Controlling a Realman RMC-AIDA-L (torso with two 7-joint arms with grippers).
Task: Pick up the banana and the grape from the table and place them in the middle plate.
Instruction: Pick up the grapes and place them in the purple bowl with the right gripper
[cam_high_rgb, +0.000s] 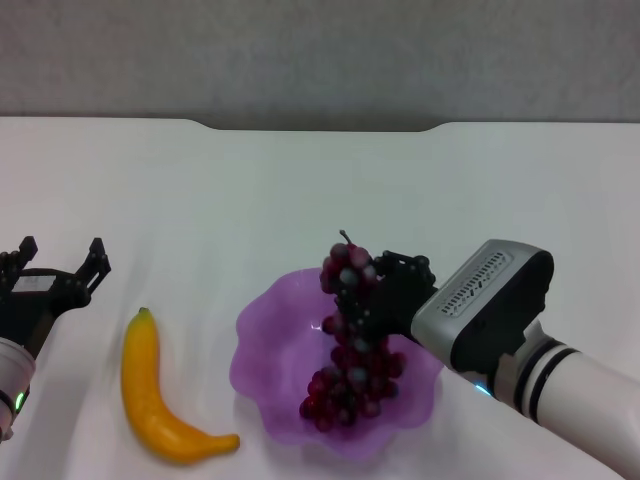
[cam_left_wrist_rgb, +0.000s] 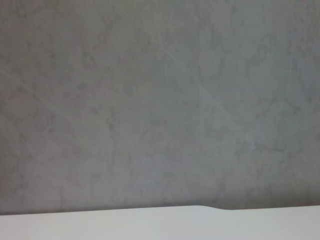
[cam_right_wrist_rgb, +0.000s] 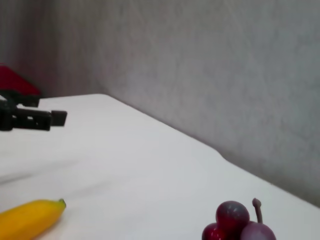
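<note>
The right gripper (cam_high_rgb: 372, 296) is clamped on the grape (cam_high_rgb: 352, 345), which hangs below it into the middle plate (cam_high_rgb: 262, 345). The left gripper (cam_high_rgb: 62, 262), fingers spread and empty, hovers just beyond the banana (cam_high_rgb: 155, 395).

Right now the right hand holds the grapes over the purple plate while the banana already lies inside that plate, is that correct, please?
Not quite: the banana is not inside the plate. The head view shows it lying on the table beside the plate, toward the robot's left. The right hand does hold the grapes over the plate.
</note>
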